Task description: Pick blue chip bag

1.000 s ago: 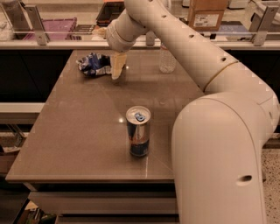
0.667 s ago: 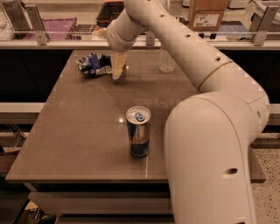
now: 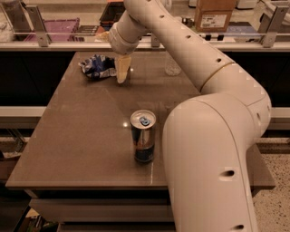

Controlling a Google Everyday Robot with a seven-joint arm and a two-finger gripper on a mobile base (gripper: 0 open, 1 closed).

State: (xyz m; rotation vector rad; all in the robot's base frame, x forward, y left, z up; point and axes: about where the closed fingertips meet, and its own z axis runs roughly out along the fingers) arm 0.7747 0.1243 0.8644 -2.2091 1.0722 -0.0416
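The blue chip bag [image 3: 97,67] lies crumpled on the far left part of the brown table [image 3: 81,131], dark blue with white patches. My gripper [image 3: 122,72] hangs from the long white arm just to the right of the bag, its cream fingers [image 3: 122,69] pointing down at the table beside the bag's right edge. A blue-and-silver drink can [image 3: 143,136] stands upright in the table's near middle.
A clear glass [image 3: 172,64] stands on the far side of the table, right of the gripper. The arm's large white body [image 3: 208,158] fills the right foreground. Behind the table runs a counter with a purple bin [image 3: 54,28] and a cardboard box [image 3: 214,13].
The arm's near body has shifted slightly left in view; the gripper stays beside the bag. The bag and can have not moved.
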